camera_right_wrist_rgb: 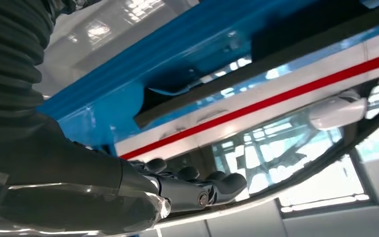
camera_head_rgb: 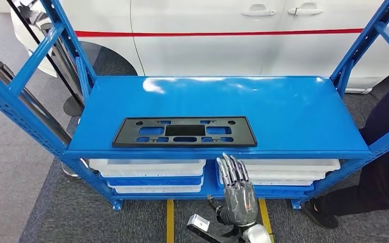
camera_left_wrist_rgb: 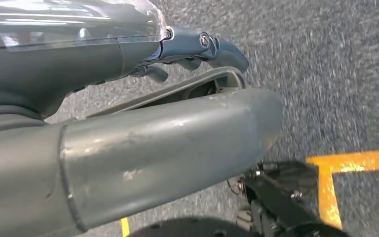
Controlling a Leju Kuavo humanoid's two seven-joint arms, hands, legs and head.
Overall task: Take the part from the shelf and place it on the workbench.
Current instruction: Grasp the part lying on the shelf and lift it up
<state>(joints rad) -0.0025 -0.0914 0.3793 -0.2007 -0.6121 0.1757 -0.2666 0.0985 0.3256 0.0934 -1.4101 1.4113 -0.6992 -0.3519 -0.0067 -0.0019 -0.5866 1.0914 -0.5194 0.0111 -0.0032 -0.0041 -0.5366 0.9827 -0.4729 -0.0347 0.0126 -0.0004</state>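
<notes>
On the blue shelf [camera_head_rgb: 283, 111] ahead of me lies the part [camera_head_rgb: 185, 131], a flat black plate with cut-outs, flat on the top deck and close to the front edge. Its long axis runs side to side across my view, parallel to that edge. It sits left of the shelf's middle.

My right hand [camera_head_rgb: 237, 190] is raised in front of the shelf, below the deck's front lip, fingers [camera_head_rgb: 231, 169] stretched out, close together and pointing up towards the shelf. It holds nothing. From that hand the part lies up, forward and somewhat to the left; its right end is the nearest piece of it, just above and beyond the fingertips. The right wrist view looks up past the fingers at the blue edge and the plate's dark rim against it.

My left hand [camera_left_wrist_rgb: 187, 49] hangs low over the grey floor, near a yellow line [camera_left_wrist_rgb: 335, 173]; its fingers look loosely curled with nothing in them, though I cannot tell that surely.

So the right hand is much the nearer. I judge it must rise over the lip and take the plate at its near long edge or right end. A thin, flat plate gives little to grip, and it may slide back.
</notes>
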